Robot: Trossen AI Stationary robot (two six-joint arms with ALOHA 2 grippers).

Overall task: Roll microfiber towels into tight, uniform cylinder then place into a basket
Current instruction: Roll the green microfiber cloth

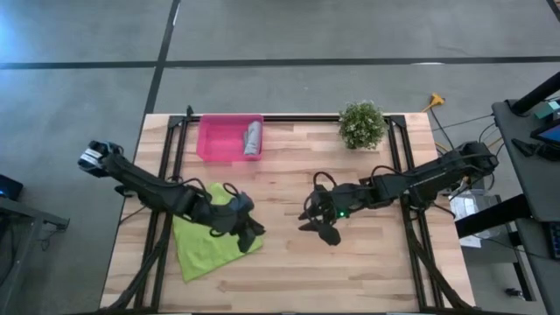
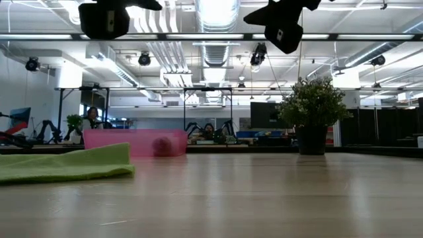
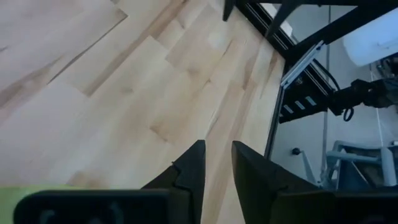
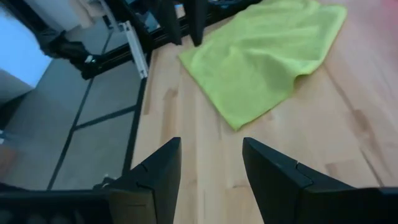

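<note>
Lime green towel [image 1: 206, 242] lies spread flat at the near left of the wooden bench [image 1: 367, 271]; the left gripper [image 1: 253, 234] hangs at its right edge, fingers [image 3: 193, 168] drawn close with only a narrow gap and nothing pinched between them; the pink basket [image 1: 217, 140] sits at the far left, with the grey towel [image 1: 252, 138] rolled up inside against its right wall; the right gripper [image 1: 320, 231] hovers above bare wood near the middle, fingers [image 4: 163, 163] partly open and holding nothing; a small potted plant [image 1: 361, 124] stands far right of centre.
</note>
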